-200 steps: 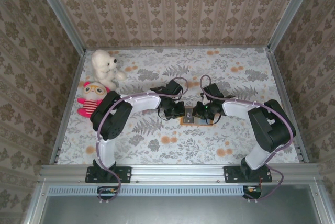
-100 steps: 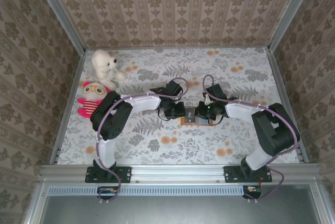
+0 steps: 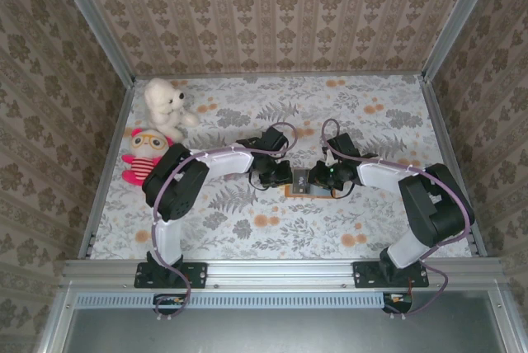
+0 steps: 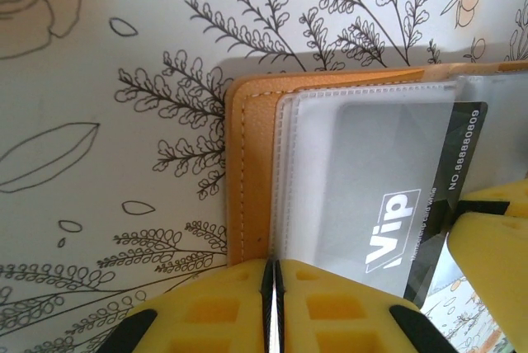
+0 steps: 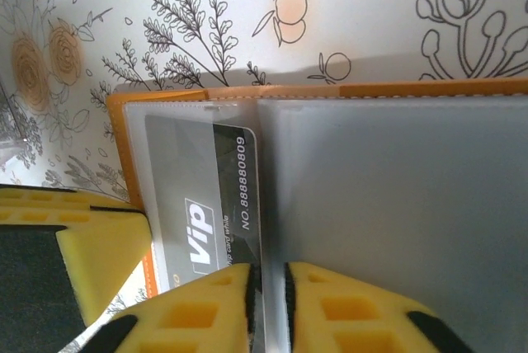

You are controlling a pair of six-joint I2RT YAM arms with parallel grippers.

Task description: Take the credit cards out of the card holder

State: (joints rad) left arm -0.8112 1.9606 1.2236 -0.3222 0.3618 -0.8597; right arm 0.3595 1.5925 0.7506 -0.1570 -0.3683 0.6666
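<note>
I saw L tool (image 4: pixel 271 277) clamped shut on card holder (image 4: pixel 252 163) at its orange edge, holder flat on table (image 3: pixel 247 237). R tool (image 5: pixel 266 285) had its fingers slightly apart at edge of black VIP credit card (image 5: pixel 237 180), which sat partway out of its clear pocket (image 5: pixel 165 171).

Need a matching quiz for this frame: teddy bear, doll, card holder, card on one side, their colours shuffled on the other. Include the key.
Things:
1. teddy bear
2. doll
3. card holder
4. card

Colours:
A. black with white "Vip" print
B. tan-orange with clear pockets
C. white
D. pink with a red-striped body

Pairs: 1-C, 2-D, 3-B, 4-A
</note>
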